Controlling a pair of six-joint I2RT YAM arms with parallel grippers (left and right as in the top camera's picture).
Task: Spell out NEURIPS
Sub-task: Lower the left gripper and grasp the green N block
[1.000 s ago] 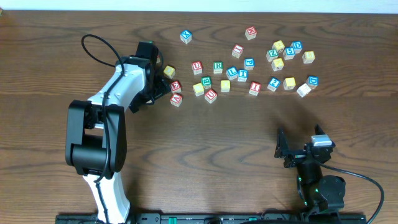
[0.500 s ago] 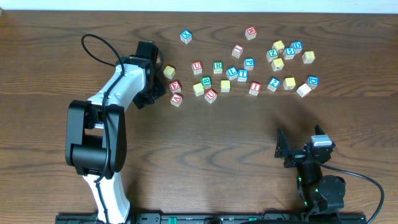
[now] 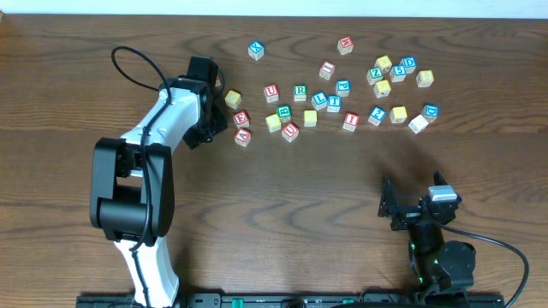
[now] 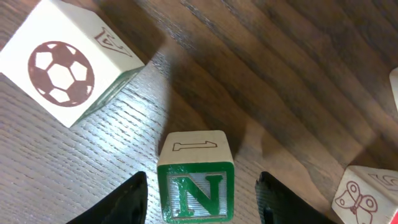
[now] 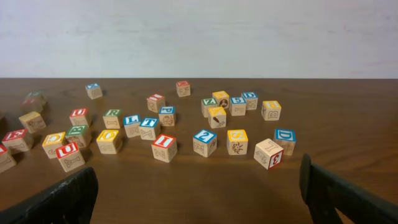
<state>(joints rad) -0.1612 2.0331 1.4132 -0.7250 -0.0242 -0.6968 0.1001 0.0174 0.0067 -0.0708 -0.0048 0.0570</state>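
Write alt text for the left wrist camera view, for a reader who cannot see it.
A pale wooden cube with a green-bordered N sits between the two black fingers of the left end effector, a gap showing on each side. On the dark wooden table, a cube with a brown soccer ball lies upper left and a cube with a red line drawing lower right.

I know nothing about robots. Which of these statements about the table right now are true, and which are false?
1. The left tool straddles the green N cube. True.
2. The right tool holds a cube. False: it is open and empty.
3. A football-picture cube lies near the N cube. True.
4. The lettered cubes already form a neat row. False: they lie scattered.
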